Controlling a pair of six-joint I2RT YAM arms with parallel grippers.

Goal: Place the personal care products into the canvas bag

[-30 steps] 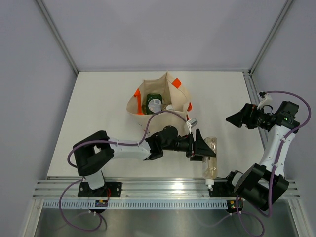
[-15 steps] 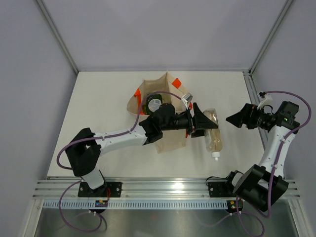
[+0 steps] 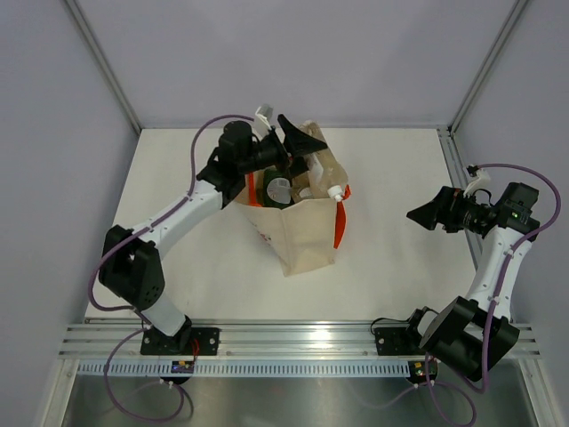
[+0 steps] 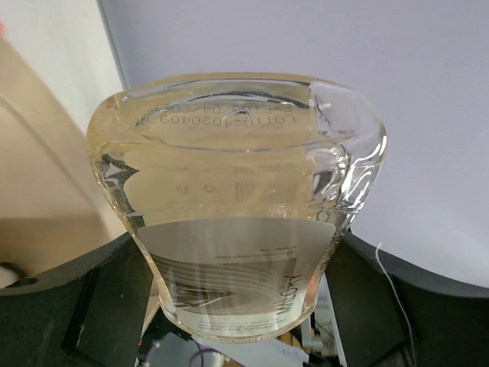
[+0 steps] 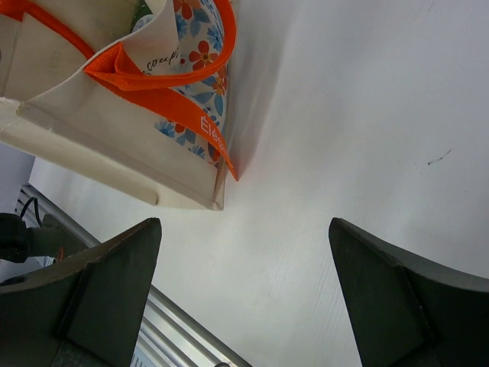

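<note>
bag [image 3: 307,236] mouth crowded by left hand [image 3: 300,142] and pouch [image 3: 325,167], open table [image 3: 400,267] beside right hand [image 3: 418,216]

1. The refill pouch [image 4: 237,176] bore a code along its clear base that began "LOT:". Its digits were too blurred to read surely.
2. The canvas bag [image 5: 99,145] showed cursive "soup" on its floral panel [image 5: 191,57].
3. The orange handle [image 5: 208,128] carried the white letters "Ele", with the rest hidden.

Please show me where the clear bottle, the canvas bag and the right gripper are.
clear bottle [image 4: 237,191]: left wrist view, on its see-through base.
canvas bag [image 3: 307,236]: top external view, on its near side wall.
right gripper [image 5: 244,229]: right wrist view, midway between its fingertips.
</note>
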